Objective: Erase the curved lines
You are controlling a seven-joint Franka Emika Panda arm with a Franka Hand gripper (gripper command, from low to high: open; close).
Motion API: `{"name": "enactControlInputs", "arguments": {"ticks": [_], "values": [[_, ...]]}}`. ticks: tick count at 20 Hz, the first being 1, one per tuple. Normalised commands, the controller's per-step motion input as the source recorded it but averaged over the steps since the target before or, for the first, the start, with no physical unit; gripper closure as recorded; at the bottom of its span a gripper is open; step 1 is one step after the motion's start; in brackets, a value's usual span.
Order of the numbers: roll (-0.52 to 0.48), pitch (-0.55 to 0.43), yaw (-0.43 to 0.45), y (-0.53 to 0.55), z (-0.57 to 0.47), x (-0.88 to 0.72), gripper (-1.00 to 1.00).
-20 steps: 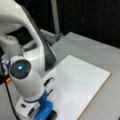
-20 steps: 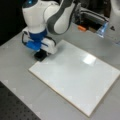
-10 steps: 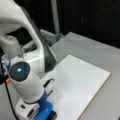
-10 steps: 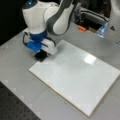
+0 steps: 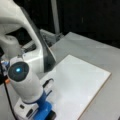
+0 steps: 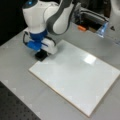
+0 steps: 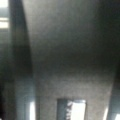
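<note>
The white rectangular board (image 6: 77, 77) lies flat on the grey table in both front views, and its surface (image 5: 80, 82) shows no dark squiggle, so the curve lines are not in view. My gripper (image 6: 41, 53) hangs low at the board's top-left corner, shut on the black eraser block (image 6: 41, 56), which sits at the board's edge. In a front view the arm's white and blue wrist (image 5: 27, 87) covers the board's near-left corner, and only a dark bit of the eraser block (image 5: 51, 115) shows at the bottom. The wrist view is filled by a dark grey surface (image 7: 67, 55).
An orange item (image 6: 81, 28) and a pale blue transparent object (image 6: 102, 28) lie beyond the board at a front view's top right. A metal post (image 5: 55, 17) rises behind the table. Grey tabletop (image 6: 20, 82) surrounds the board.
</note>
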Motion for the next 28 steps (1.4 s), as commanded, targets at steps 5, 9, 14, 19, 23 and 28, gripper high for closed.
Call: {"name": "enactControlInputs", "arguments": {"ticks": [5,9,14,19,23,28], "values": [[0.033,-0.04,-0.087,0.06,0.04,-0.27,-1.0],[0.008,-0.024,-0.096,0.1,0.11,-0.25,-1.0],[-0.045,0.011,-0.103,0.15,0.19,-0.24,-1.0],[-0.146,0.039,-0.06,0.21,0.33,-0.24,-1.0],[-0.152,0.052,0.025,0.26,0.31,-0.18,-1.0],[-0.131,0.073,0.033,0.38,0.25,-0.16,-1.0]]}}
